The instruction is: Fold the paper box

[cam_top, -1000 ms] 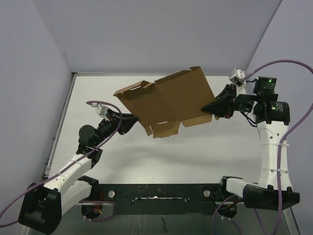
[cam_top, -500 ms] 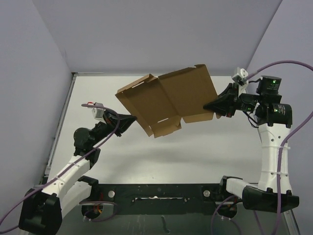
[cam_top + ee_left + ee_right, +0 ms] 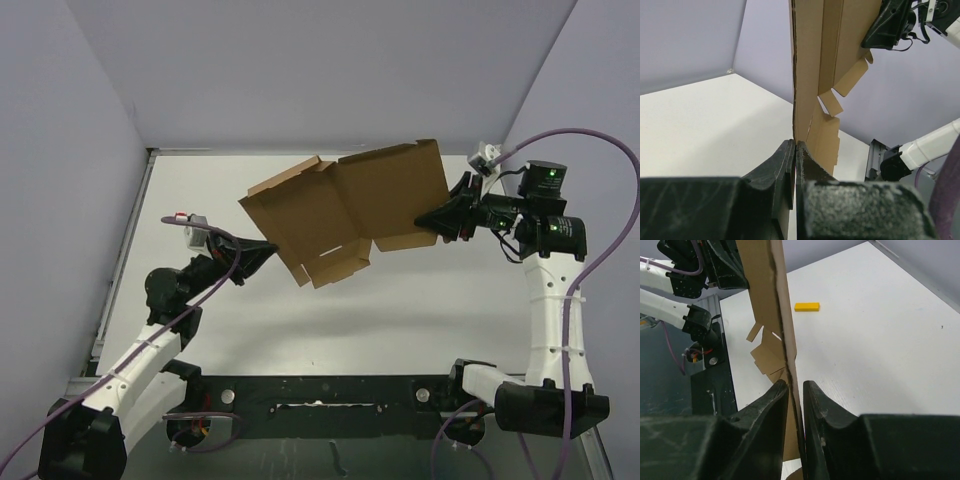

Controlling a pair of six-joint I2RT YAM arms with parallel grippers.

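the paper box (image 3: 345,215), a flat brown cardboard sheet with flaps, is held aloft over the white table (image 3: 450,300). at its 8 o'clock corner it is pinched by the left gripper (image 3: 796,145), fingers pressed together on it. at its 3 o'clock edge it is straddled by the right gripper (image 3: 795,385); whether those fingers squeeze cannot be told. a yellow block (image 3: 806,306) is seen beyond.

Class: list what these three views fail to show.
Top view: the yellow block is out of sight, likely beneath the paper box.
Right wrist view: whether the right gripper pinches the box; its fingers hide contact.
Left wrist view: box top cut off by the frame's upper edge.
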